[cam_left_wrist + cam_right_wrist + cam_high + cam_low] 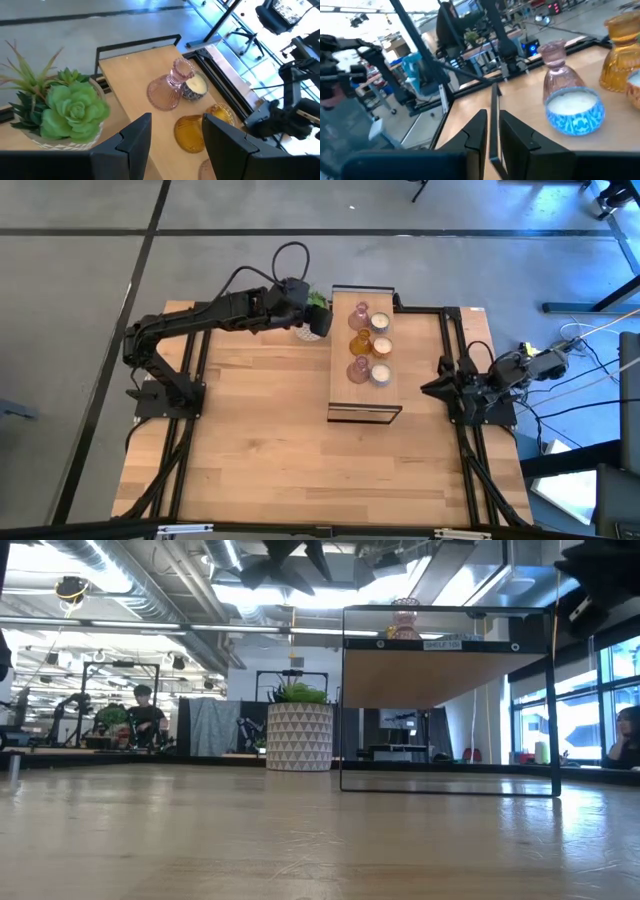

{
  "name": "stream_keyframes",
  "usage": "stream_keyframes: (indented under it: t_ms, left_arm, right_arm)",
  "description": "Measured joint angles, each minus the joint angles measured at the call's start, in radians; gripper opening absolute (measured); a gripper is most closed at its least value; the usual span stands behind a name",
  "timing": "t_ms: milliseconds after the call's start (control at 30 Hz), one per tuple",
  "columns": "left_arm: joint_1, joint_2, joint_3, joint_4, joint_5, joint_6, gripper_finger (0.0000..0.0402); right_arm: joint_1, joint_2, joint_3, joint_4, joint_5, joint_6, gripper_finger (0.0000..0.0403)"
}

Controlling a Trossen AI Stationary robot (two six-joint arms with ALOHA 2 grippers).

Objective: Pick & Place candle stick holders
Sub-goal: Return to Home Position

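Left gripper (177, 122) open and empty, hung above succulent (318, 302), just left of stand (340, 380). Six holders (360, 343) sat on stand. Should lift clear of leaves, then fold home. Right gripper (438, 378) parked at right.

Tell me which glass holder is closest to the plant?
The pink one, at the end of the stand beside the plant, where the left gripper hovers. The amber one stands mid-row; the brownish-pink one is farthest.

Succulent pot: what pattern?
White pot with a grey triangle pattern; the low view shows it best.
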Motion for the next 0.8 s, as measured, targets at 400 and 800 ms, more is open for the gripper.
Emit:
stream_keyframes:
  t_ms: [400, 800]
  left_arm:
    - [0.015, 0.0, 0.0, -0.022, 0.091, 0.069, 0.0171]
    - [0.011, 0.0, 0.0, -0.04, 0.13, 0.151, 0.0171]
  right_arm:
    - [-0.144, 0.0, -0.165, 0.143, 0.027, 0.023, 0.005]
    - [-0.366, 0.0, -0.202, 0.177, 0.042, -0.032, 0.005]
